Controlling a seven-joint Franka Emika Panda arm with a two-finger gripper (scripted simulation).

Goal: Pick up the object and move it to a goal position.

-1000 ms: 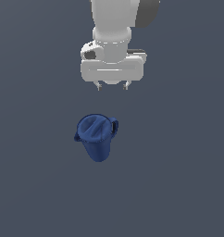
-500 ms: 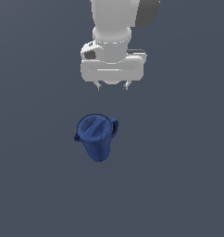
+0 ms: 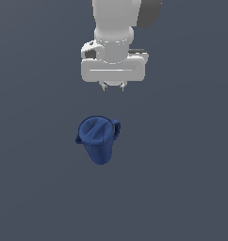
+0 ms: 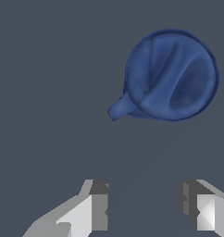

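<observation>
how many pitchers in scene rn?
1. The dark blue pitcher stands on the floor, apart from the open gripper. Nothing visible could hide another.

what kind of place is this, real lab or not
Most likely a bare simulated scene, not a real lab: a flat, featureless grey floor, a smooth rendered blue pitcher, and a white robot hand hanging above it.

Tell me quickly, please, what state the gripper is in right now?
Gripper: open and empty, fingers apart with nothing between them; the blue pitcher sits untouched, apart from it.
</observation>
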